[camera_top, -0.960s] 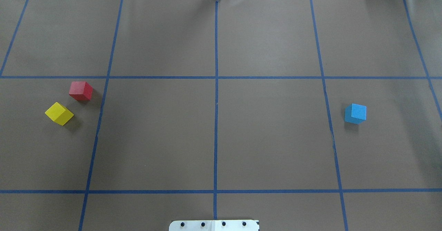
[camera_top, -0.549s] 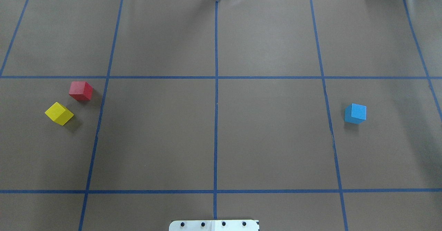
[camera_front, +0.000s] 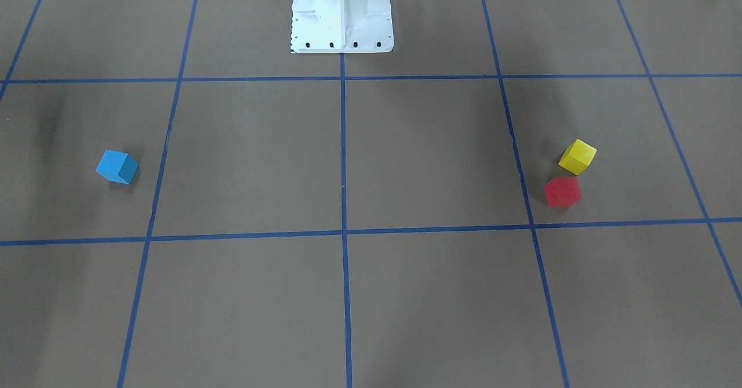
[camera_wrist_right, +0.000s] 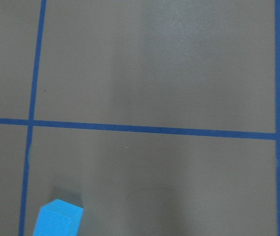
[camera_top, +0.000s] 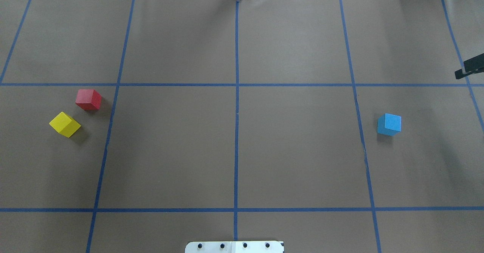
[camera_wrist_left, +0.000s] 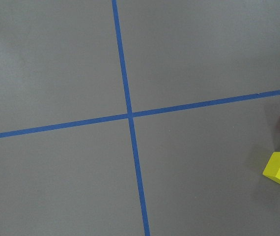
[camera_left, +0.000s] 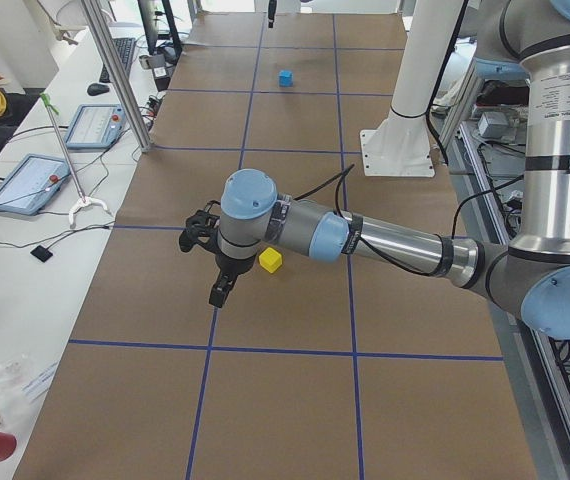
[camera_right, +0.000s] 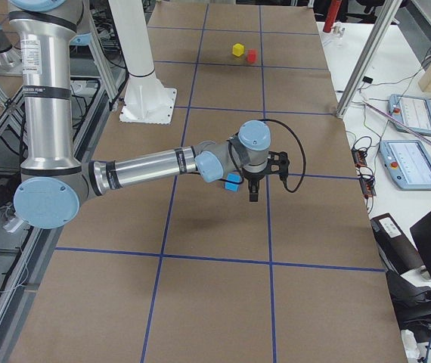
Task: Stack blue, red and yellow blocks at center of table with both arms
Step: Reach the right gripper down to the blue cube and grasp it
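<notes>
Left end effector [camera_left: 220, 289] hovered by the yellow block [camera_top: 64, 124] and red block [camera_top: 88, 99], right end effector [camera_right: 252, 193] by the blue block [camera_top: 389, 124], all off table [camera_top: 234, 158] center. Both were empty, and we could not tell their opening. We judged grasping yellow might nudge red.

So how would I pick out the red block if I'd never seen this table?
Take the brown table with the blue tape grid and look to the end on the robot's left, where two small cubes lie close together. The red block is the one farther from the robot's white base; its neighbour is the yellow block.
</notes>
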Available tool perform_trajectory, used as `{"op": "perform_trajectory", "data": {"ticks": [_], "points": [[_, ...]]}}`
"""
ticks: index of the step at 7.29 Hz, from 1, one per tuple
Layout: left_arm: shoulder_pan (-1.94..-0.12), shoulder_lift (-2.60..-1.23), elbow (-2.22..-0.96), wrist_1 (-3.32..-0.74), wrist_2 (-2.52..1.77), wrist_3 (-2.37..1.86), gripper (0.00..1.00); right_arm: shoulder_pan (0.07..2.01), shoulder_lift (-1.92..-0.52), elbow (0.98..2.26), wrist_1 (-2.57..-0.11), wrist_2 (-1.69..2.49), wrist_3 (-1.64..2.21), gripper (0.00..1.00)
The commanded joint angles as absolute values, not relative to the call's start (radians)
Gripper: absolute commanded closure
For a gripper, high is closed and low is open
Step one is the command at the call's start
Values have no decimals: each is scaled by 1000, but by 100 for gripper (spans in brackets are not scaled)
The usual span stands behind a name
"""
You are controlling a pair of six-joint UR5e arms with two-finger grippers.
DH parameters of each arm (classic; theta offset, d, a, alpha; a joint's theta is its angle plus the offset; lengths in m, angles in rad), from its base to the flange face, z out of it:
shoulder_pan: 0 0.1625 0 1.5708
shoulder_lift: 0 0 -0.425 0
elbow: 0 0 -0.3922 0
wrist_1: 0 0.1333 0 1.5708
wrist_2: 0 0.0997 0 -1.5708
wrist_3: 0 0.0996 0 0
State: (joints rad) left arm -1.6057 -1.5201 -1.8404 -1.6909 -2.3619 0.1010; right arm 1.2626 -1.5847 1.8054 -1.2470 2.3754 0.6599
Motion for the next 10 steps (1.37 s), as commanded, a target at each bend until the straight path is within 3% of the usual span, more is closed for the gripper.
{"op": "perform_trajectory", "data": {"ticks": [1, 3, 8, 10], "points": [[-1595, -1509, -1780, -1837, -2361, 106, 0, 994, -1600, 1824, -1067, 2103, 1087, 0], [-1594, -1503, -1746, -1907, -2361, 101, 0, 766, -1601, 1871, -1066, 1862, 1340, 0], [-1594, -1502, -1746, -1908, -2362, 101, 0, 704, -1693, 1865, -1060, 1827, 1235, 1], [-1594, -1502, -1746, -1911, -2361, 101, 0, 698, -1636, 1850, -1069, 1857, 1243, 47]]}}
